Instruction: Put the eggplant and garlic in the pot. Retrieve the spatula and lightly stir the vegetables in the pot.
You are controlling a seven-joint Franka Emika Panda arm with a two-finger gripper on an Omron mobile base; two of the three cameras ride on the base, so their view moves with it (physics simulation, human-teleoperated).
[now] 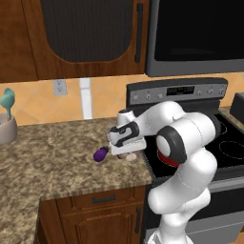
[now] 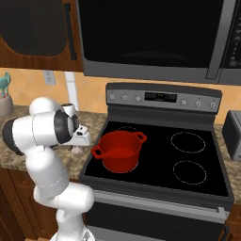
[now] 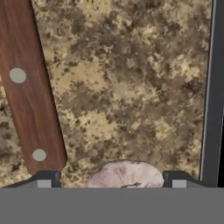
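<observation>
The pale garlic (image 3: 126,174) lies on the granite counter (image 1: 57,157) between my gripper's (image 3: 111,178) two fingertips, which stand a little apart from it; the gripper is open. From the left base view the gripper (image 1: 125,152) hangs low over the garlic (image 1: 127,156), near the counter's right end. The purple eggplant (image 1: 100,154) lies just left of it. The spatula's brown wooden handle (image 3: 27,87) runs along the left of the hand view; its blade is out of view. The red pot (image 2: 120,150) stands empty on the stove's front left burner.
A teal utensil (image 1: 7,99) stands in a beige holder (image 1: 6,129) at the counter's far left. The black stove top (image 2: 188,160) borders the counter on the right, and its dark edge (image 3: 213,87) shows in the hand view. The microwave (image 2: 150,37) hangs above.
</observation>
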